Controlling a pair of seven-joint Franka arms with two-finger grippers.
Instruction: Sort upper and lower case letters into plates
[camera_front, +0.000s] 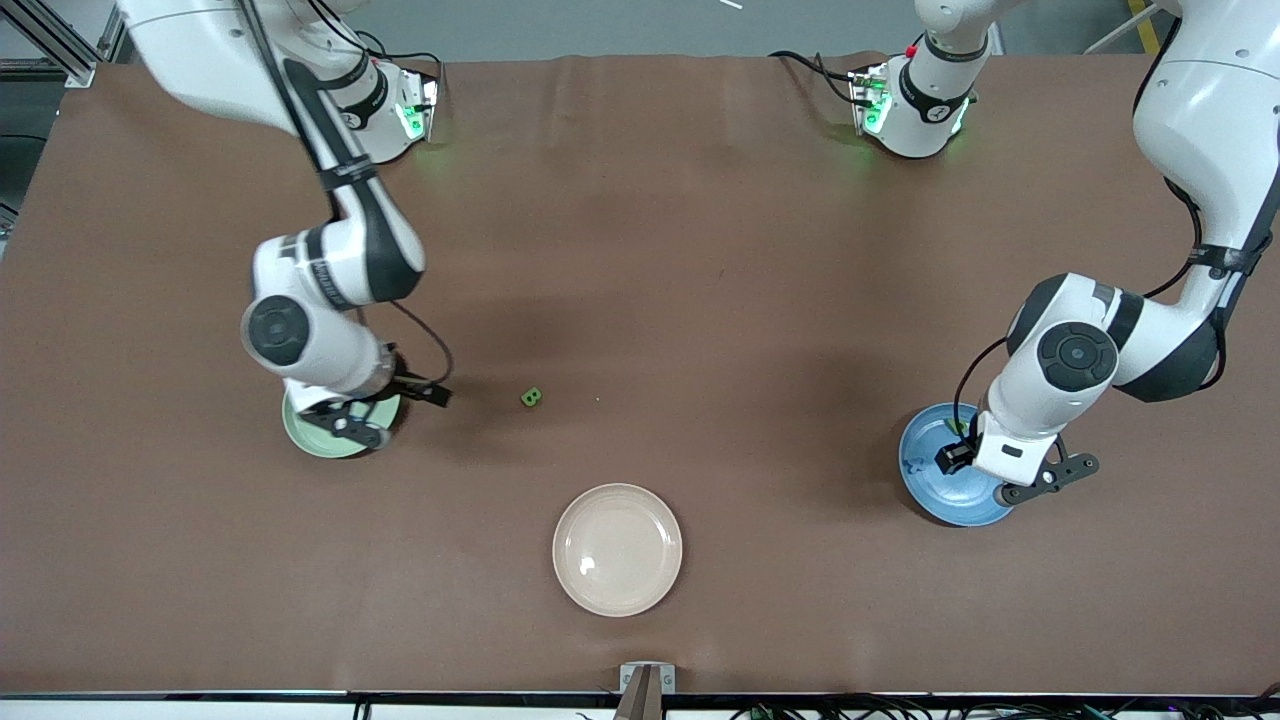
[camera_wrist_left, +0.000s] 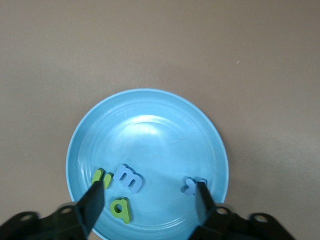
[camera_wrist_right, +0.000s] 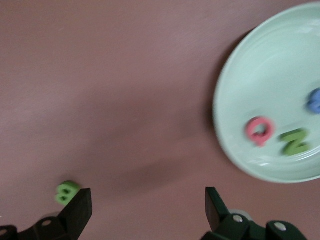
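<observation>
The blue plate (camera_wrist_left: 150, 100) holds a blue "m" (camera_wrist_left: 128, 177), a green letter (camera_wrist_left: 121, 209) beside it, a blue "x" (camera_wrist_left: 190, 185) and a green letter (camera_wrist_left: 100, 175) half hidden by a finger. My left gripper (camera_wrist_left: 148, 200) hangs open just over this plate, with nothing between its fingers. The mint green plate (camera_wrist_right: 265, 75) holds a red letter (camera_wrist_right: 260, 131), a green "N" (camera_wrist_right: 294, 141) and a blue letter (camera_wrist_right: 315, 100). My right gripper (camera_wrist_right: 147, 202) is open over bare table beside that plate. A green "B" (camera_front: 531, 397) lies alone on the table.
A cream plate (camera_front: 617, 549) with nothing in it sits near the table's front edge, midway between the arms. The mint plate (camera_front: 305, 435) lies toward the right arm's end and the blue plate (camera_front: 920, 470) toward the left arm's end. Brown tabletop lies between them.
</observation>
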